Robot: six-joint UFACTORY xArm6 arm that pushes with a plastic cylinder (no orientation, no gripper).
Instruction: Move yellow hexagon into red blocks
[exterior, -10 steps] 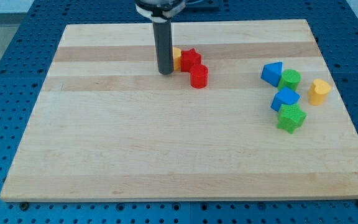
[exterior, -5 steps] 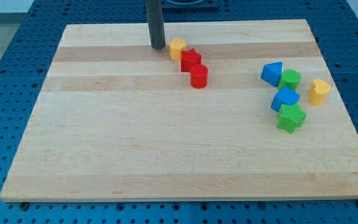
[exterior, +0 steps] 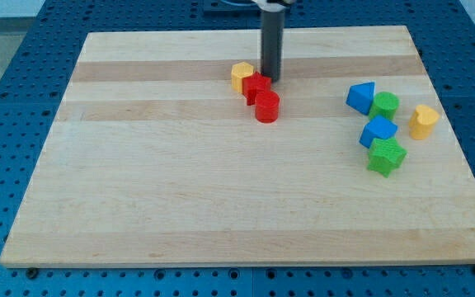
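While the yellow hexagon (exterior: 241, 76) already touches the red blocks (exterior: 261, 96) near the desk's (exterior: 138, 198) far edge, my tip (exterior: 270, 79) sits beside them, opposite; no hand exists to judge.

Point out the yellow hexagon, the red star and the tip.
yellow hexagon (exterior: 241, 75), camera view, its top face.
red star (exterior: 256, 86), camera view, its top face.
my tip (exterior: 270, 78), camera view, the rod's lower end.

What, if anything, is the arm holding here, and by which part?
Nothing is held: the arm ends in a plain rod. My tip rests on the board just right of the red star, which touches the yellow hexagon.
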